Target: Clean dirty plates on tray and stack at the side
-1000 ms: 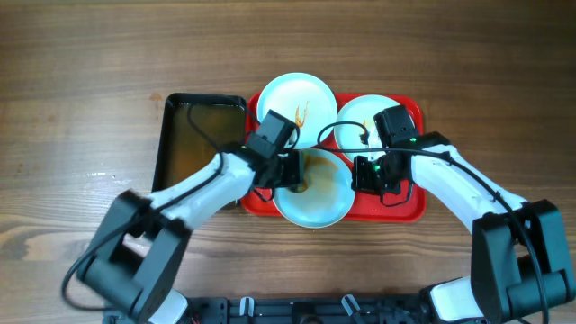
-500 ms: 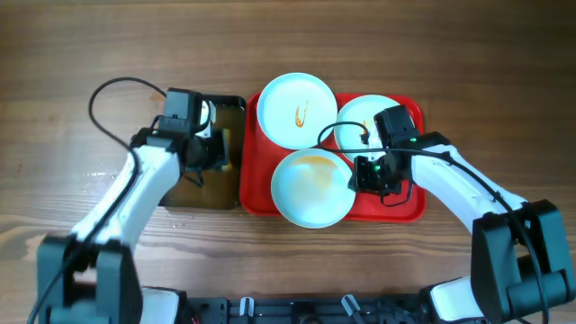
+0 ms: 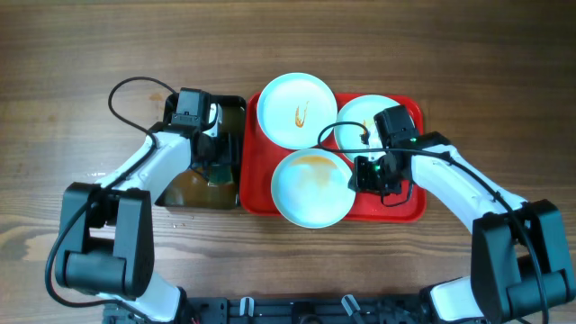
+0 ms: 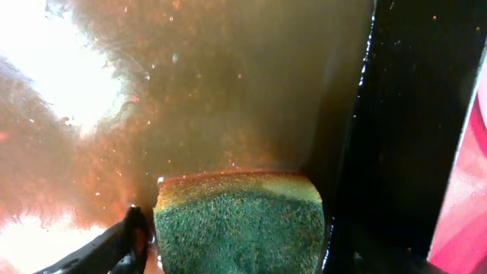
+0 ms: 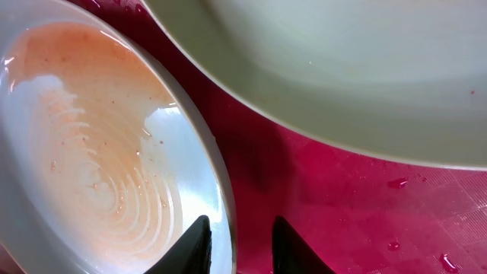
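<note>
Three pale plates sit on the red tray. The back left plate has an orange streak, and the back right plate lies partly under my right arm. The front plate shows a faint orange smear. My right gripper is open and straddles that plate's right rim, one finger inside, one over the tray floor. My left gripper is open in the black tray, with the green sponge between its jaws in brown water.
The black tray of brownish water stands directly left of the red tray, their rims nearly touching. Bare wooden table surrounds both trays. A black cable loops off the left arm.
My left arm swung from the front plate over to the black tray, and its jaws opened around the sponge in the water. The right arm has stayed at the front plate's rim.
</note>
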Controlling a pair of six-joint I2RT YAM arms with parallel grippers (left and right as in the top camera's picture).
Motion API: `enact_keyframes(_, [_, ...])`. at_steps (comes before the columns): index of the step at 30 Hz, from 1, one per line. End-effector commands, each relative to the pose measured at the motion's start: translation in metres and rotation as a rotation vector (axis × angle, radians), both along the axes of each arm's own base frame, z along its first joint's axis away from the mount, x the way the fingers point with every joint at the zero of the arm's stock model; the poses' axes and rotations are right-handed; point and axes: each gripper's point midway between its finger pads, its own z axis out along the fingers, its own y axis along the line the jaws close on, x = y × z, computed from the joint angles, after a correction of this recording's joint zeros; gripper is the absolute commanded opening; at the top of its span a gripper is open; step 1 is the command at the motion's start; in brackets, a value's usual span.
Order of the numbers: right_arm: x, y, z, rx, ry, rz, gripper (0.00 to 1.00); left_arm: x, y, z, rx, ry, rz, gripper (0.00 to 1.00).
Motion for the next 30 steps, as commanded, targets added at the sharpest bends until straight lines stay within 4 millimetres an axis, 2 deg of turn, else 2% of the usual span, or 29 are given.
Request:
enact_keyframes(1, [-0.004,-0.003,-0.006,-0.015,0.017,-0.003,0.27,-0.01,0.001,-0.018,0.006,0.055,-0.007,0.52])
enact_keyframes(3, [-0.004,-0.003,-0.006,-0.015,0.017,-0.003,0.27,-0.01,0.001,-0.018,0.006,0.055,-0.007,0.25])
enact_keyframes(4, [-0.004,-0.003,-0.006,-0.015,0.018,-0.003,0.27,-0.01,0.001,-0.018,0.006,0.055,-0.007,0.04])
enact_keyframes(8, [-0.004,-0.003,-0.006,-0.015,0.019,-0.002,0.27,0.005,0.013,-0.011,0.072,0.009,0.017,0.04])
enact_keyframes(10, [-0.004,-0.003,-0.006,-0.015,0.019,-0.002,0.27,0.017,0.014,0.0,0.083,-0.028,0.023,0.04])
enact_keyframes(12, [-0.004,-0.003,-0.006,-0.015,0.019,-0.002,0.27,0.016,0.011,0.006,0.068,-0.019,0.022,0.47])
enact_keyframes(14, [-0.004,-0.003,-0.006,-0.015,0.018,-0.002,0.27,-0.01,0.001,0.001,0.011,0.088,-0.003,0.61])
enact_keyframes(16, [-0.004,-0.003,-0.006,-0.015,0.018,-0.002,0.27,-0.038,-0.006,-0.001,-0.036,0.207,-0.015,0.61])
enact_keyframes(19, [-0.004,-0.003,-0.006,-0.015,0.018,-0.002,0.27,-0.046,-0.004,-0.003,-0.03,0.24,-0.014,0.59])
enact_keyframes(22, [-0.005,-0.003,-0.006,-0.016,0.022,-0.002,0.27,-0.046,-0.004,-0.003,-0.03,0.239,-0.015,0.19])
enact_keyframes(24, [-0.005,-0.003,-0.006,-0.016,0.021,-0.002,0.27,-0.044,-0.003,-0.003,-0.022,0.232,-0.014,0.04])
enact_keyframes(28, [-0.005,-0.003,-0.006,-0.016,0.021,-0.002,0.28,-0.03,0.015,0.003,0.083,0.171,0.01,0.04])
enact_keyframes(30, [-0.004,-0.003,-0.006,-0.016,0.021,-0.003,0.28,-0.026,0.014,0.012,0.077,0.146,0.011,0.29])
